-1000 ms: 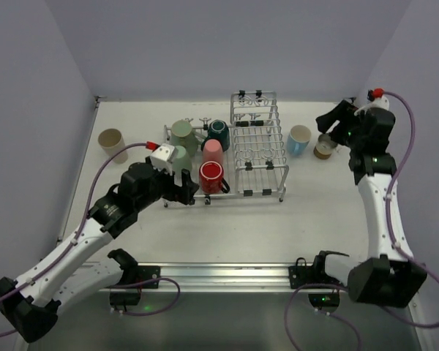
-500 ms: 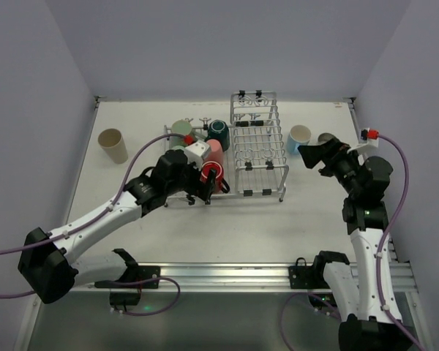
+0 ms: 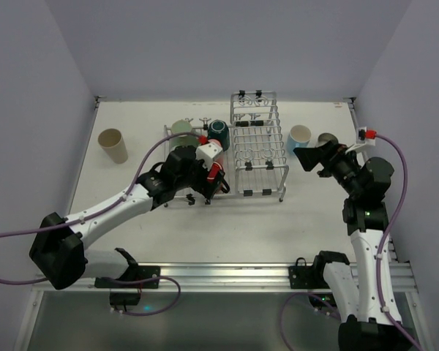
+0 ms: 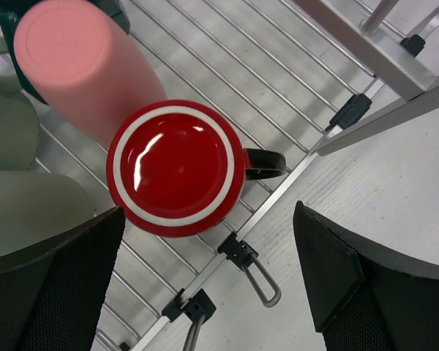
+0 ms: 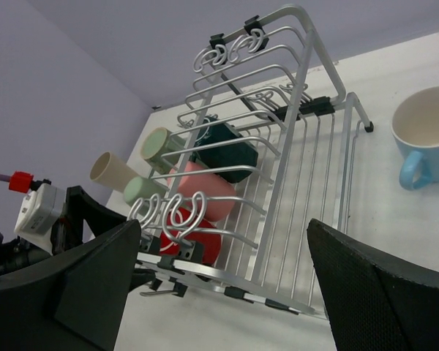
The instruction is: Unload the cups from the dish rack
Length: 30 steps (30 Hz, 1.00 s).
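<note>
The silver wire dish rack (image 3: 257,126) stands mid-table. Its low grid holds a red mug (image 4: 177,167) upside down with a black handle, a pink cup (image 4: 80,62), sage green cups (image 4: 29,216) and a dark teal cup (image 3: 218,131). My left gripper (image 3: 207,186) is open and hovers over the red mug at the rack's front edge, fingers (image 4: 366,292) apart on either side below it. My right gripper (image 3: 305,158) is open and empty to the right of the rack, facing it (image 5: 278,168). A light blue cup (image 3: 300,137) stands upright on the table beside it.
A beige cup (image 3: 113,145) stands on the table far left. A tan cup (image 3: 325,139) is partly hidden behind the right arm. Purple walls close in the table at the back and both sides. Purple cables trail from both arms.
My left gripper has moved right and forward until it is over the red mug. My right arm has moved left toward the rack's right side.
</note>
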Each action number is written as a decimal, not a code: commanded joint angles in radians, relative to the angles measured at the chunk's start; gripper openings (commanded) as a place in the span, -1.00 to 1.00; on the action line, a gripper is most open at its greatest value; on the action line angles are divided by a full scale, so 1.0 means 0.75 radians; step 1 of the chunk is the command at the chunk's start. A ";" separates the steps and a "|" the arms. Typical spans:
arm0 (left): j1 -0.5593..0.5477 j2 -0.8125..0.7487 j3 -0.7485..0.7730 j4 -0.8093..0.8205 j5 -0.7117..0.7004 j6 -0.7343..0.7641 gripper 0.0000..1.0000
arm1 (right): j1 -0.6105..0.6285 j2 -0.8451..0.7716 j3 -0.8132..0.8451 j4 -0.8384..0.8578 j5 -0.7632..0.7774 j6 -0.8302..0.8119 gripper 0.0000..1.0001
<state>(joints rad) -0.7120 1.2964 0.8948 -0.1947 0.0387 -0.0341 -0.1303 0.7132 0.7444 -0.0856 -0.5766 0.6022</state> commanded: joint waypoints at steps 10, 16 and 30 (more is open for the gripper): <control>0.070 0.216 0.183 -0.033 0.096 0.203 1.00 | 0.000 -0.006 0.001 0.024 -0.080 -0.013 0.98; 0.070 0.239 0.218 -0.004 0.063 0.209 1.00 | 0.002 0.004 -0.007 0.038 -0.105 -0.017 0.98; 0.088 0.421 0.276 -0.045 0.085 0.244 1.00 | 0.000 0.004 -0.013 0.047 -0.113 -0.013 0.98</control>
<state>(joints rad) -0.6594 1.6035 1.0725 -0.2127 0.1078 0.1162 -0.1303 0.7139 0.7345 -0.0826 -0.6323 0.5976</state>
